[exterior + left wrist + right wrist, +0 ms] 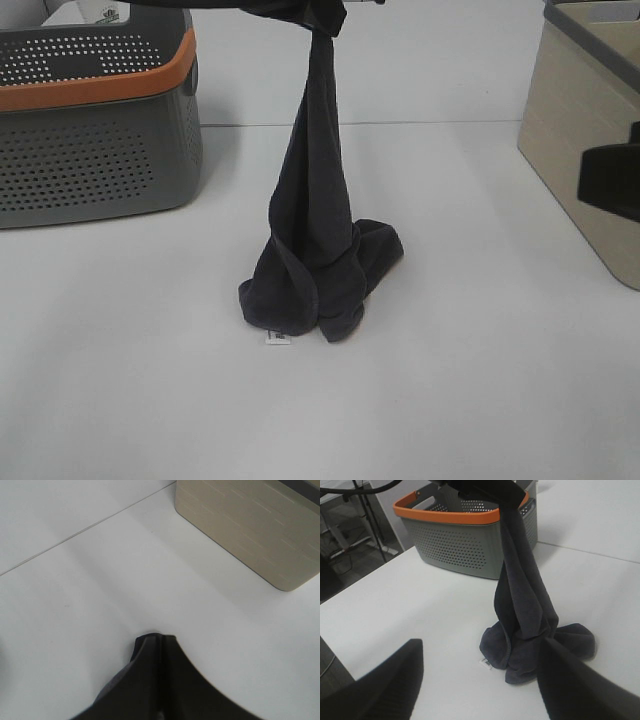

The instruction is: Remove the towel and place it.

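Towel: you have the towel [318,200] strung up as a twisted dark grey column over the middle of the table [480,400]. Its top end is pinched at 12 o'clock in the exterior high view, and its lower end is pooled in a crumpled heap touching the tabletop.
Tag: the white tag [278,338] lies flat on the table at the heap's 7 o'clock edge.
Left gripper: your left gripper [156,639] has its fingers pressed together. Its wrist view shows a sliver of grey cloth beside them. The other two views show the towel hanging from it, so it is clamped on the towel's top end, high above the table.
Right gripper: your right gripper [480,647] has its fingers spread wide with nothing between them. It is raised high, facing the heap and apart from it.
Basket: the grey perforated basket [90,120] with an orange rim stands at 10 o'clock from the heap, well apart. The towel is outside it.
Bin: the beige bin [580,140] stands at 2 o'clock from the heap, at the table's edge.
Basket contents: you cannot tell from these views.
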